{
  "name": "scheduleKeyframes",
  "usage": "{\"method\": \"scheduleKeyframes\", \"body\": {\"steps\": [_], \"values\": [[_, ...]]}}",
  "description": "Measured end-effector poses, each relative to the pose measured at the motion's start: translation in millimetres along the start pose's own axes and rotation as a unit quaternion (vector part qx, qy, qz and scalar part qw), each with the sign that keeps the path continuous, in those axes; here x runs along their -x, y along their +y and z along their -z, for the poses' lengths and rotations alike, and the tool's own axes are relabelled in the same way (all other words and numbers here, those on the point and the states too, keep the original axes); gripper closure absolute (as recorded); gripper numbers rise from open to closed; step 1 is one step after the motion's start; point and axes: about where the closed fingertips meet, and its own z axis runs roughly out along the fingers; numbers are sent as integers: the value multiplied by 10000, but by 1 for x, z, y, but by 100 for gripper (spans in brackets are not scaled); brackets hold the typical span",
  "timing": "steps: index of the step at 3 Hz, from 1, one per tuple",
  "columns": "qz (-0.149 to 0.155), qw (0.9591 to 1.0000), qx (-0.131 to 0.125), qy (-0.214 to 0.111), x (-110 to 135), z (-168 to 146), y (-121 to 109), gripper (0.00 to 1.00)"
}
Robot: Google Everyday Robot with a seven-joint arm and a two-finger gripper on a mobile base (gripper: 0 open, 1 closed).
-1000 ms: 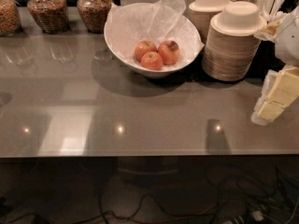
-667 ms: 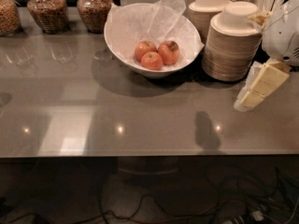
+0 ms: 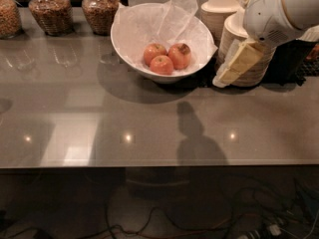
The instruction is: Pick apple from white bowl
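- I see three round glass jars of brown contents (image 3: 47,14) at back left of the grey glossy worktop (image 3: 99,118).
- Stacked beige disposable bowls (image 3: 219,11) stand back right, partly behind the gripper (image 3: 224,76).

Grey counter (image 3: 149,123) carries white bowl (image 3: 144,72), stacked beige bowls (image 3: 260,69), perhaps three jars (image 3: 50,13); gripper (image 3: 225,74) hovers rightward.

Dim, glare spots — claw (image 3: 224,76) upper right shadows counter (image 3: 75,108).

**Gripper hanging right of the bowl**

The gripper (image 3: 225,74) is hanging at the upper right of the frame, in front of stacked beige bowls (image 3: 251,77). Three apples (image 3: 162,64) are sitting on tissue paper (image 3: 169,19) inside the white bowl (image 3: 127,46) at upper centre.
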Motion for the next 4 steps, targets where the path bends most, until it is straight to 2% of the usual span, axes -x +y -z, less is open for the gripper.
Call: {"method": "scheduleKeyframes", "body": {"steps": [1,3,4], "values": [[168,9998,-52,-49,17,-29,-26,0],[589,9980,-44,224,29,-96,-76,0],[637,9977,-55,227,32,-99,-78,0]]}}
